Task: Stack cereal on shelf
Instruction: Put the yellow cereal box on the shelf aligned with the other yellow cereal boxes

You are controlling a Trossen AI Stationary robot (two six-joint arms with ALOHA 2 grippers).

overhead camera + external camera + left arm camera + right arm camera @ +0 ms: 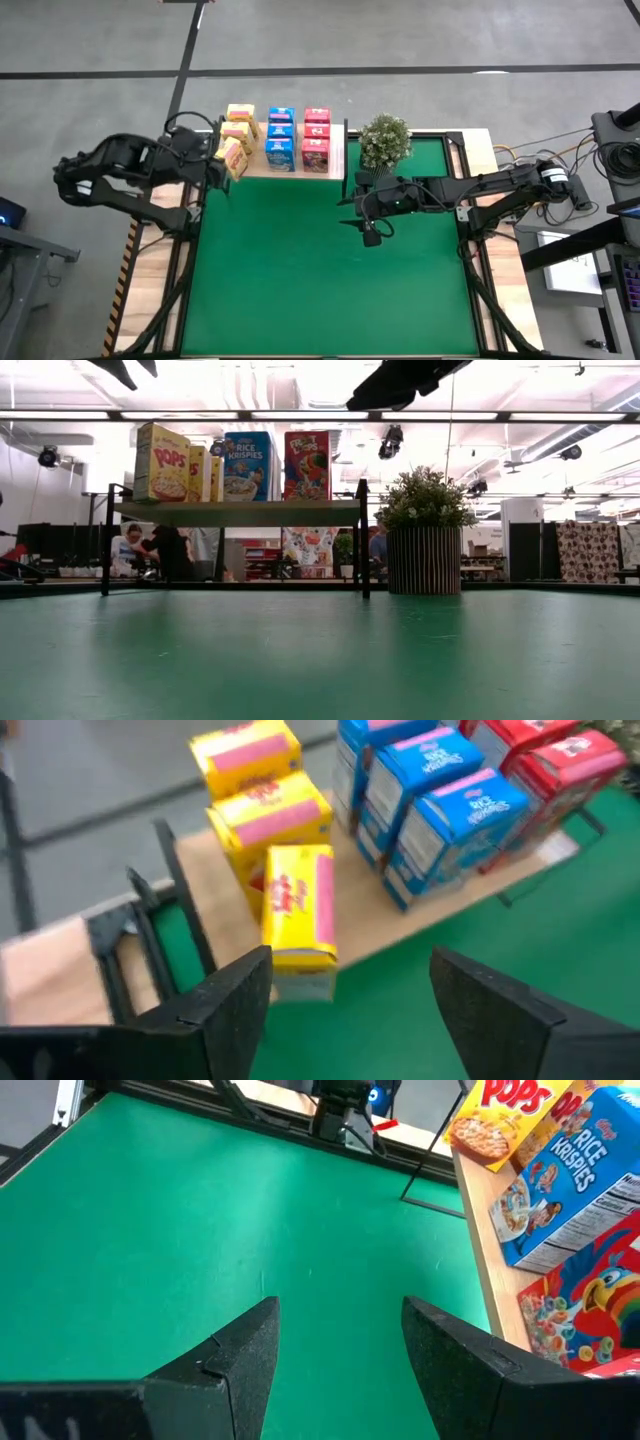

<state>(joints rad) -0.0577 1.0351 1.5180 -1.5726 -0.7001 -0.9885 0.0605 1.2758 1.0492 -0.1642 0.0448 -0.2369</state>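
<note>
The cereal boxes stand in three rows on the light-wood shelf (338, 165) at the mat's far edge: yellow (238, 128), blue (280, 140) and red (316, 140). The nearest yellow box (300, 915) stands on its base at the shelf's near edge, turned askew to the two behind it. My left gripper (350, 995) hovers open just in front of and above that box, touching nothing. My right gripper (340, 1345) hangs open above the green mat (330, 290), right of the shelf's front, pointing toward the table's left.
A small potted plant (384, 140) stands on the mat just right of the shelf, close behind my right arm. The shelf's thin black legs (363, 540) rise from the mat. The mat's near half lies bare. People sit in the room behind the table (150, 550).
</note>
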